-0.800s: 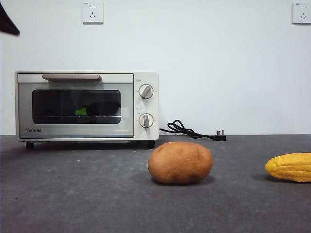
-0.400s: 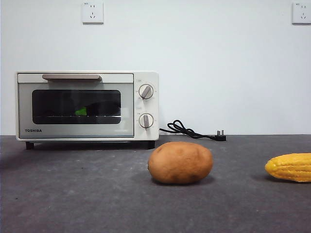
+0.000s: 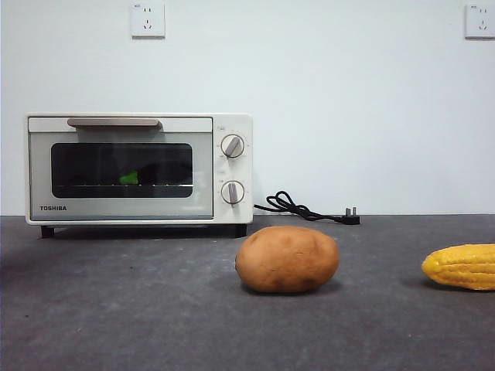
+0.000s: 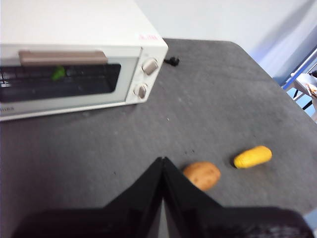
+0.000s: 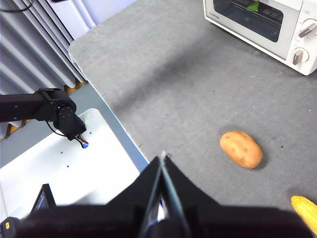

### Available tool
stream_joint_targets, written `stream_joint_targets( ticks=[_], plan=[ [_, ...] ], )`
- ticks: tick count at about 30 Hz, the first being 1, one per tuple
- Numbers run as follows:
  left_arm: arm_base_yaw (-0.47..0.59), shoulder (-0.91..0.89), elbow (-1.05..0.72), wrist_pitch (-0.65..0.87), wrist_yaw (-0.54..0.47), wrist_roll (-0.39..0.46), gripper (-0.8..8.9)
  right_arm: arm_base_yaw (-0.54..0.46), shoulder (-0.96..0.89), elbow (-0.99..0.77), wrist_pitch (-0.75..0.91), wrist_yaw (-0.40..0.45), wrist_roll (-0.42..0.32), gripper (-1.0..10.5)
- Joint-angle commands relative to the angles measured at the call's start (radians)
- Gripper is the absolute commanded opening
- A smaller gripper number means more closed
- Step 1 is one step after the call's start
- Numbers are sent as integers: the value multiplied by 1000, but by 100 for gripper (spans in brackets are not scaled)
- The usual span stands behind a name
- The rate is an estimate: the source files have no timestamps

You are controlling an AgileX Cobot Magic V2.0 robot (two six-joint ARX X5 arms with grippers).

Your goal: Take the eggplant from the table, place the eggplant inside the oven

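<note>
Eggplant [image 3: 143, 175] is seen inside the shut oven [image 3: 139, 168] at 10 o'clock on the table [image 3: 155, 309], both tools are closed on nothing, and the potato [image 3: 287, 259] could be bumped if an arm is swung low.
</note>
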Motion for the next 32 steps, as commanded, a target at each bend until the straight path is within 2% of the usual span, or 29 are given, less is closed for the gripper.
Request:
stream_joint_targets(
  ticks=[1, 9, 32],
  plan=[
    [-3, -49, -1, -60, 4, 18, -6, 1, -2, -3, -24, 1, 4, -2],
    [-3, -124, -1, -108, 4, 18, -5, 1, -2, -3, -24, 1, 4, -2],
    [-3, -100, -1, -107, 10, 6, -5, 1, 0, -3, -24, 1, 4, -2]
  ],
)
